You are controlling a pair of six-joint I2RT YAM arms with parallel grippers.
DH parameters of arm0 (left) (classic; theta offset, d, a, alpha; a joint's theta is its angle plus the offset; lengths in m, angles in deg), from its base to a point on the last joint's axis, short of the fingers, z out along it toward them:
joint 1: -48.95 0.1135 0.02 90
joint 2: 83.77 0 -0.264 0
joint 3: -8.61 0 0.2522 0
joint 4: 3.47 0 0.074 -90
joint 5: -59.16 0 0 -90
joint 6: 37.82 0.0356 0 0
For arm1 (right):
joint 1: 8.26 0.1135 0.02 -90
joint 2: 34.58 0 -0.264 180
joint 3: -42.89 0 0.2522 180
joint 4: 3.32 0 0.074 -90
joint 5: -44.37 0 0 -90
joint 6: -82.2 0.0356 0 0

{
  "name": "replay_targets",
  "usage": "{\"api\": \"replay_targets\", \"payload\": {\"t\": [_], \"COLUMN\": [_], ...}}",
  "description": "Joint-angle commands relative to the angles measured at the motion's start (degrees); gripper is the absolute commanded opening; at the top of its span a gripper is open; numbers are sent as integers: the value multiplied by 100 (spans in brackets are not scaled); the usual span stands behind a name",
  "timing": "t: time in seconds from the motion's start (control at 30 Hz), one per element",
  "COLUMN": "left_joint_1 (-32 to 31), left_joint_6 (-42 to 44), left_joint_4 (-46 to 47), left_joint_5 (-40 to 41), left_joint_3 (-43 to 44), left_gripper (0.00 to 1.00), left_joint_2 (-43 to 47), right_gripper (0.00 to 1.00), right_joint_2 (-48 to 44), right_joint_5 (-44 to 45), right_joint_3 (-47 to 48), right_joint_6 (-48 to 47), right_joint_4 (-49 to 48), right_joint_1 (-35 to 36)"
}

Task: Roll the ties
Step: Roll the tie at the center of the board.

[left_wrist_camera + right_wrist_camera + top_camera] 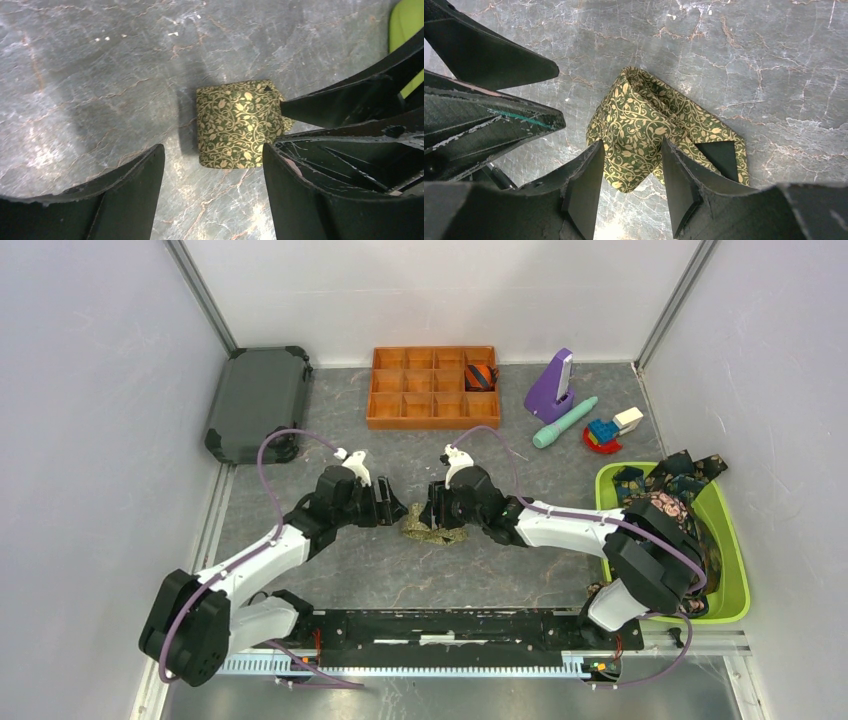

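An olive-green tie (430, 528) with a gold vine print lies partly rolled on the grey table between my two grippers. In the left wrist view the tie's roll (235, 125) sits just beyond my left gripper (213, 165), which is open and touches nothing. In the right wrist view the tie (649, 120) shows a loose pointed end and a dark lining. My right gripper (631, 150) straddles that folded end, jaws apart, fabric between the fingertips. A rolled orange-navy striped tie (481, 376) sits in the orange tray (400, 410). Dark patterned ties (670, 485) fill the green bin (735, 570).
A dark case (258, 402) lies at the back left. A purple wedge-shaped object (550, 388), a teal stick (565, 422) and toy blocks (607, 430) stand at the back right. White walls close in the table on three sides.
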Motion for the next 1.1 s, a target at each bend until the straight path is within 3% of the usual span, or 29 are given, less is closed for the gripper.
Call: {"api": "replay_targets", "payload": {"t": [0.0, 0.4, 1.07], "left_joint_1": [48, 48, 47], "left_joint_6": [183, 129, 139], "left_joint_4": [939, 1454, 2742], "left_joint_5": [-496, -918, -1615], "left_joint_3": [-94, -330, -524], "left_gripper": [78, 79, 80], "left_joint_2": [-147, -489, -1490], "right_gripper": [52, 43, 43], "right_joint_2": [19, 64, 261], "right_joint_5": [210, 215, 147], "right_joint_3": [66, -268, -281], "right_joint_6": [-24, -70, -143], "right_joint_4": [-54, -236, -381], "right_joint_1": [48, 48, -100]}}
